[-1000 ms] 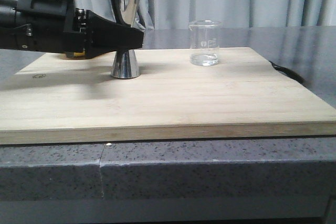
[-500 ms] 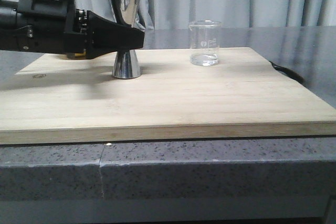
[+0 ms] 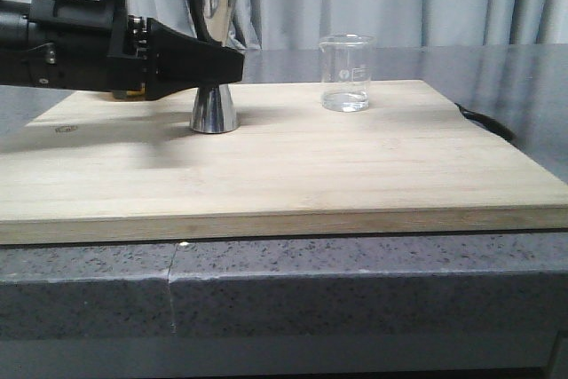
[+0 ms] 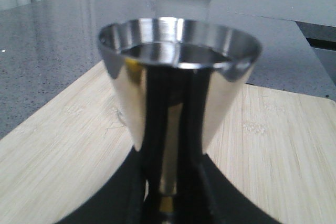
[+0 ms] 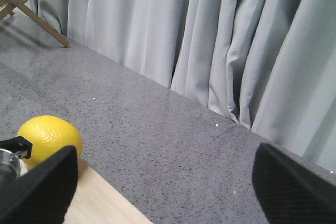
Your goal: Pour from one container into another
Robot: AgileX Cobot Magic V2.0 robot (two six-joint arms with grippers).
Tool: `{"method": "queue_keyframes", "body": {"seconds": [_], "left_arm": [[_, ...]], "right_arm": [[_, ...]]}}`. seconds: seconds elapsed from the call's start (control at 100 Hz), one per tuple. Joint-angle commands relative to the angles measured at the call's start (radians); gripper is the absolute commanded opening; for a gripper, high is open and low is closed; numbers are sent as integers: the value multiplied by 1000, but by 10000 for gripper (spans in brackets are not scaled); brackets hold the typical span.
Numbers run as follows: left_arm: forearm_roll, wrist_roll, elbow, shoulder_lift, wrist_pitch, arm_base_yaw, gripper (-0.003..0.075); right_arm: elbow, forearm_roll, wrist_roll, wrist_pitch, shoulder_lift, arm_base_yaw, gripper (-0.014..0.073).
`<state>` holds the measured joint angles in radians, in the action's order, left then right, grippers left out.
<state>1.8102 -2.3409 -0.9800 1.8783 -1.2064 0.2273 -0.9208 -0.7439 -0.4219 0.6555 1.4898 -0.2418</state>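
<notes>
Jigger (image 3: pixel 213 51) held still by the left gripper (image 3: pixel 232 61), whose fingers are clamped on its waist; it stands upright on the board (image 3: pixel 293 175). Beaker (image 3: pixel 345 73) stands further back, well right. Right gripper (image 5: pixel 163 182) spread wide, empty, and likely nearer to it.

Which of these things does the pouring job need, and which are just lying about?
Needed:
- beaker, clear liquid in the bottom, standing free
- jigger, upright on the board
- left end effector, around the jigger's waist

Lying about:
- lemon, on the board near its back edge
- board, only the work surface
- curtain
</notes>
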Motion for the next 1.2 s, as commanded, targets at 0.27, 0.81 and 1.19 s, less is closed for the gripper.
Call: {"method": "queue_keyframes", "body": {"seconds": [0.27,0.81,1.19], "left_arm": [[15,19,-17,-23,-50,5,117],[15,31,-17,-23,-50,5,229],[27,72,-17,-23,-50,5,435]], "right_arm": [[-32,40,10,78,-45,7,609],[-32,40,10,82,-45,7,609],[-32,40,10,82,-45,7,609]]}}
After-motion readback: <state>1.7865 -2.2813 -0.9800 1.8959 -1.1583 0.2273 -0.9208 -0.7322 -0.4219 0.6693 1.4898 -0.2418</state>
